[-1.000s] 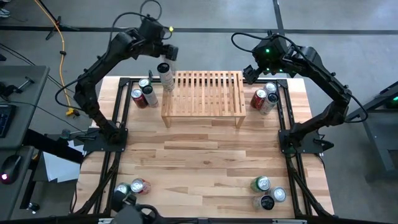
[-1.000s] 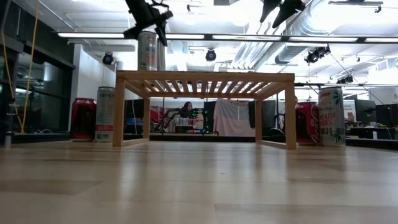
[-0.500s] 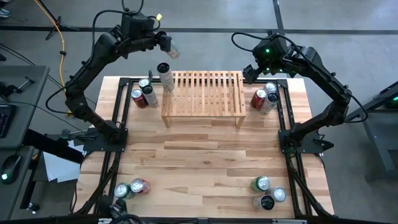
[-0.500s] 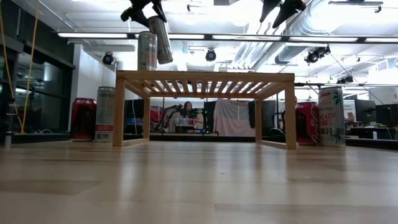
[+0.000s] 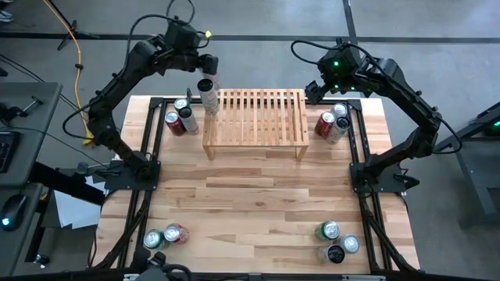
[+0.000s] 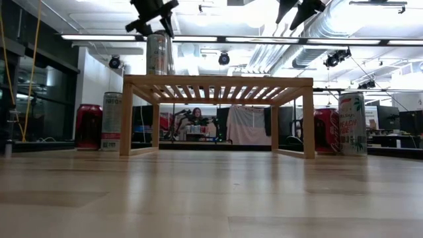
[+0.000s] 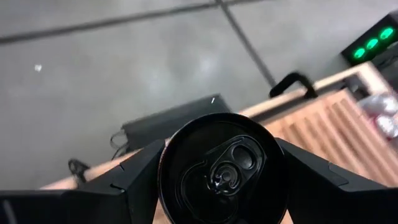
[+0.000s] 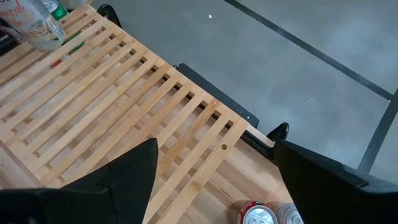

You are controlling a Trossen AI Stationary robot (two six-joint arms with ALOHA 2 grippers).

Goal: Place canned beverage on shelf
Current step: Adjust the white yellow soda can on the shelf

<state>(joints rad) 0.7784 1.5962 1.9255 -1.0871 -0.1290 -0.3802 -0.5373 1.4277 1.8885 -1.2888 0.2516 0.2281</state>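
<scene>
subject of task: canned beverage [image 7: 221,168], clamped in the left gripper [image 5: 205,62], which is raised just behind the left rear corner of the shelf [image 5: 258,117]. the fingers are spread to the can's width and press on its two sides. the wrist view looks onto the dark lid and pull tab.

right gripper [image 5: 313,92]: fingers spread, nothing between them, waiting over the right rear end of the shelf.

handling, as judged:
- thin metal wall: stiff enough under a moderate squeeze, dents if over-pressed.
- smooth round side: likely slippery, and may twist in a two-finger hold.
- weight: fair if sealed and full. the tab looks unopened, though the view is too close to be sure.
- best hold: across the body at mid-height, clear of the rims, axis kept upright for set-down. the slatted top needs the base to land flat across the slats.

count:
- shelf: one.
- can on shelf [image 5: 208,94]: one, upright at the left end.
- can in gripper: one.
- cans on the table [image 5: 258,195]: three at left rear [image 5: 181,115], three at right rear [image 5: 332,121], two at front left [image 5: 164,236], three at front right [image 5: 337,242].
- total: thirteen.
</scene>
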